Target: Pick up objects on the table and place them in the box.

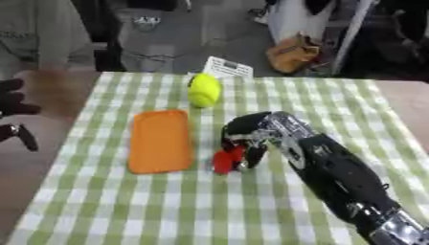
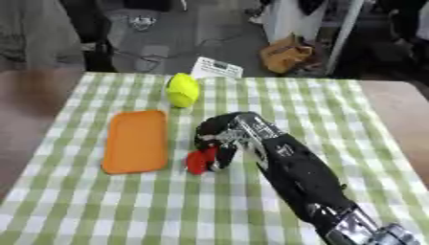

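Beside the orange tray [image 1: 159,141], on the checked cloth [image 1: 100,210], lay a small red object [image 1: 223,161], the right hand [image 1: 247,139] curled round it, seemingly mid-pick. Lifting it toward the box came next, likely; no box showed. The left hand [image 1: 15,112] idled at the view's left edge.

Small red object [image 1: 224,161] — shape unclear, partly covered by right hand [image 1: 244,139]; left hand [image 1: 15,115] — cut off at left edge.
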Available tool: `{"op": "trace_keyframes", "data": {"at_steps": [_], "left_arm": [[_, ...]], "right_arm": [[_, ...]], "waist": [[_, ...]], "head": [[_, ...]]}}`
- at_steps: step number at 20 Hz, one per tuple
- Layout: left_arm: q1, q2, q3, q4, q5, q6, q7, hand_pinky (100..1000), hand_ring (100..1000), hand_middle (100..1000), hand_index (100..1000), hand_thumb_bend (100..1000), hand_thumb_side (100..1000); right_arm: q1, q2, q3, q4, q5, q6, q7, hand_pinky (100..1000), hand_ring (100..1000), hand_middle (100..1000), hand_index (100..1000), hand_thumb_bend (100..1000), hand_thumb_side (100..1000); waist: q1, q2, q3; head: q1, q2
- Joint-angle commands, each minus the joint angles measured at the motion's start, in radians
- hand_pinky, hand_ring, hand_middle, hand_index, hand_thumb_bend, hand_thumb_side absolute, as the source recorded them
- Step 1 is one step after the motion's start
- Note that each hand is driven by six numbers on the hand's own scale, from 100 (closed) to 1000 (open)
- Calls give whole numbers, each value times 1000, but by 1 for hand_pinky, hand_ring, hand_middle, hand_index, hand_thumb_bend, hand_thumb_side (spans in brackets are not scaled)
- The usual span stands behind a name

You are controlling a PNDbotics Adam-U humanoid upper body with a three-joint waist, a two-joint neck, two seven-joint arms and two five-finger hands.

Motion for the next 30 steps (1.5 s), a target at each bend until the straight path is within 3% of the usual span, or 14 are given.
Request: {"op": "trace_keyframes", "data": {"at_steps": [1,12,20,25,30], "left_arm": [[-12,2,4,-15,0,-3,0,323,674,816,772,100,960],[-12,2,6,-15,0,-2,2,322,674,816,772,100,960],[-13,1,6,-16,0,-2,3,323,673,816,772,100,959],[-13,1,5,-17,0,-2,2,323,673,815,772,100,958],[-15,0,5,-18,2,-2,3,324,672,815,772,100,958]], "right_arm": [[-13,-8,-8,4,21,-1,-25,300,384,486,537,365,224],[-16,-27,-30,-28,-19,22,-123,244,349,449,497,325,202],[-30,-54,-46,-98,-197,103,-136,210,329,437,486,279,198],[-38,-57,-53,-123,-240,142,-148,206,327,439,486,268,187],[-47,-49,-48,-143,-226,183,-207,204,324,451,494,283,173]], "waist": [[14,3,-1],[14,2,-3],[14,-3,-2],[12,-5,1],[10,-6,5]], "head": [[-3,-8],[-1,-9],[-3,-11],[-3,-13],[-6,-16]]}}
